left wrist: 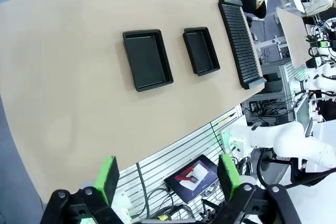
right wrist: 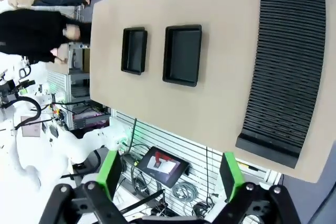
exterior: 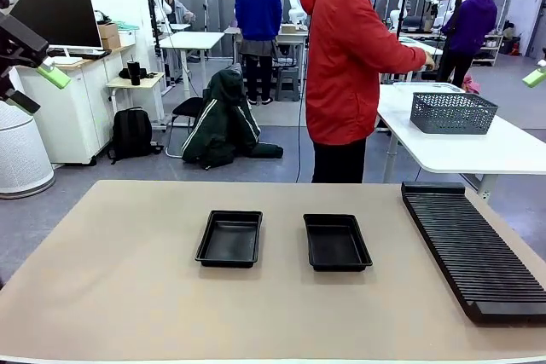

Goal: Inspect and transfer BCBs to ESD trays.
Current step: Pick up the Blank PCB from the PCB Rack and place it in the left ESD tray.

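Two empty black ESD trays lie side by side at the middle of the tan table, the left tray (exterior: 229, 239) (left wrist: 147, 59) (right wrist: 134, 51) and the right tray (exterior: 337, 242) (left wrist: 201, 51) (right wrist: 182, 54). No BCBs are in view. My left gripper (exterior: 38, 89) (left wrist: 168, 177) hangs high off the table's left side, open and holding nothing. My right gripper (right wrist: 170, 173) is also open and holding nothing, high over the table's near edge. One of its green fingertips (exterior: 535, 77) pokes in at the right edge of the front view.
A long black ribbed rack (exterior: 473, 249) (left wrist: 240, 43) (right wrist: 286, 72) lies along the table's right side. A person in a red hoodie (exterior: 350, 66) stands beyond the far edge, reaching toward a grey mesh basket (exterior: 452, 112) on a white table behind.
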`<state>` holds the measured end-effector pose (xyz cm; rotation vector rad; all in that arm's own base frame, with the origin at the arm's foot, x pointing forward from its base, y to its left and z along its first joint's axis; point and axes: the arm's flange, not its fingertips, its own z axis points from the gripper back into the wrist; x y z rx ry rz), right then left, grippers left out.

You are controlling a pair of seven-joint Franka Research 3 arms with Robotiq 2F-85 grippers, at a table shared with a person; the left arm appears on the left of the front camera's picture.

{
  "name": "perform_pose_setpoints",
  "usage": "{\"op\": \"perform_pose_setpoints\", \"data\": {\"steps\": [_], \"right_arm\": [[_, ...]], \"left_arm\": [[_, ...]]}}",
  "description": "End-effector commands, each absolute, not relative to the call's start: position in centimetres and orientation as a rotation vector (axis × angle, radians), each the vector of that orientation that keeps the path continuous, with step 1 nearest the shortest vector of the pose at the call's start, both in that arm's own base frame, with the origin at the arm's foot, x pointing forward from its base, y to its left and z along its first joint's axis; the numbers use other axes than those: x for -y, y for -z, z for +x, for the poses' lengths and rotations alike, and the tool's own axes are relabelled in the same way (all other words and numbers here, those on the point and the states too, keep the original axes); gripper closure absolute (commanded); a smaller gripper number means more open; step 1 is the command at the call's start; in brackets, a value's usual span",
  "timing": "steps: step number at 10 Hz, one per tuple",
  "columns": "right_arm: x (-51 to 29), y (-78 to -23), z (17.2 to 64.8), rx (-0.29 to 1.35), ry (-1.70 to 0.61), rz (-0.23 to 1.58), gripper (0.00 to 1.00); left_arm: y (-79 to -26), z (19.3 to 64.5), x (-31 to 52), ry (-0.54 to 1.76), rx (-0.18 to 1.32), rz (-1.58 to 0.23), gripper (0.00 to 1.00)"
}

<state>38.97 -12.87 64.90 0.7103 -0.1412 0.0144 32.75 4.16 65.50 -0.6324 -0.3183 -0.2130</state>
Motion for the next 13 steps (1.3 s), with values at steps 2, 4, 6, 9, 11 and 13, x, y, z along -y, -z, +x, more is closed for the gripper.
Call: {"op": "perform_pose_setpoints", "data": {"steps": [2, 4, 6, 9, 11, 13], "right_arm": [[12.3, -64.9, 38.9, 0.136, -0.031, 0.705, 0.0], [12.3, -64.9, 38.9, 0.136, -0.031, 0.705, 0.0], [12.3, -65.0, 39.1, 0.139, -0.019, 0.698, 0.0], [12.5, -68.1, 39.9, 0.174, -0.085, 0.706, 0.0], [13.2, -69.3, 40.8, 0.155, -0.1, 0.728, 0.0], [13.9, -69.9, 41.3, 0.145, -0.102, 0.743, 0.0]], "left_arm": [[-65.5, 32.9, -4.1, 0.216, 0.319, -0.627, 0.0], [-65.5, 32.9, -4.1, 0.216, 0.319, -0.627, 0.0], [-65.5, 32.9, -4.1, 0.216, 0.319, -0.627, 0.0], [-65.5, 32.9, -4.1, 0.216, 0.319, -0.627, 0.0], [-65.5, 32.9, -4.1, 0.216, 0.319, -0.627, 0.0], [-65.5, 32.9, -4.1, 0.216, 0.319, -0.627, 0.0]]}}
